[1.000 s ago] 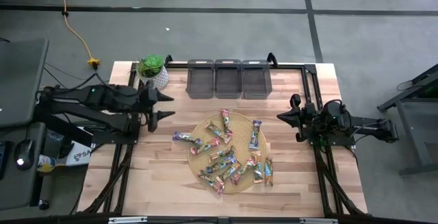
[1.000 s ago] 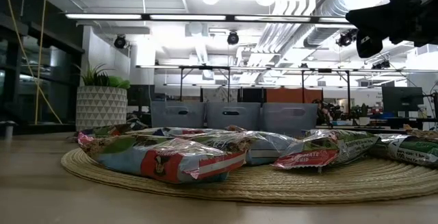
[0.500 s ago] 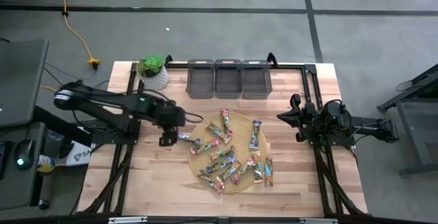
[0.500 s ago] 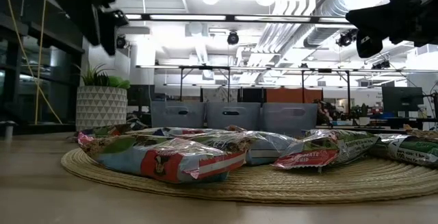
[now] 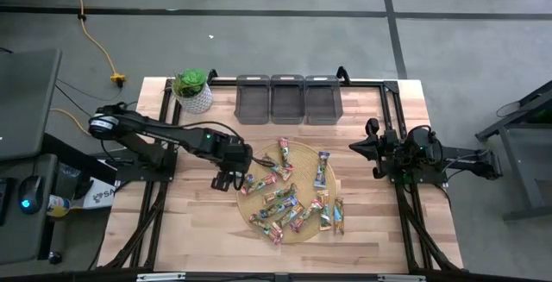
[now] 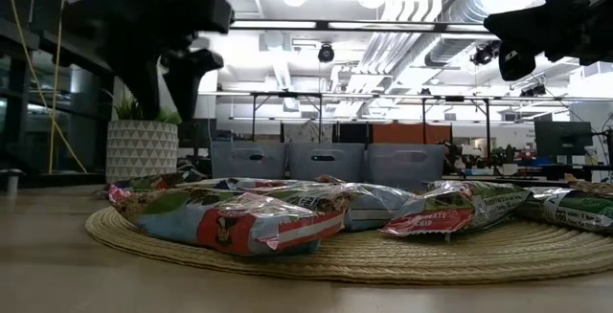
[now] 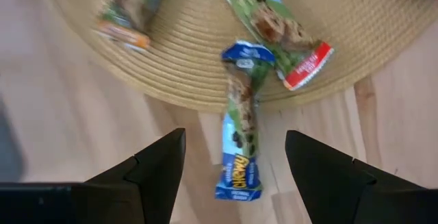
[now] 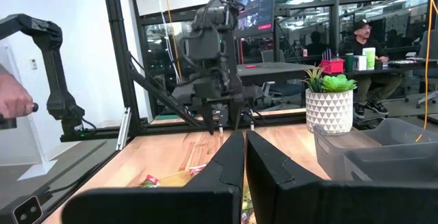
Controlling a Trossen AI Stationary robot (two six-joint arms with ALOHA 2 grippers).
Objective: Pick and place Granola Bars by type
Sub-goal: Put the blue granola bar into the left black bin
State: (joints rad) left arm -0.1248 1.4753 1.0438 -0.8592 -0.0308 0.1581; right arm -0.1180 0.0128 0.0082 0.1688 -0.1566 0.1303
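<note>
Several granola bars [image 5: 285,191] in shiny blue, red and green wrappers lie scattered on a round woven mat [image 5: 304,163]. One blue bar [image 7: 241,145] lies half on the mat's left rim, half on the table. My left gripper [image 7: 235,133] hangs open above it, pointing down, one finger on each side of the bar, touching nothing; the low view shows it [image 6: 169,100] well above the bars. My right gripper [image 5: 362,148] waits shut at the table's right side, its fingers [image 8: 244,148] closed together.
Three grey bins [image 5: 287,98] stand in a row at the far edge, behind the mat. A potted plant [image 5: 191,88] sits at the far left corner. Bare wood lies left of and in front of the mat. People sit in the room beyond the table.
My left arm has swung from near the plant toward the right and the near edge, reaching the mat's left rim. Its gripper now points down over the blue bar and has stayed open. The bars have not moved.
</note>
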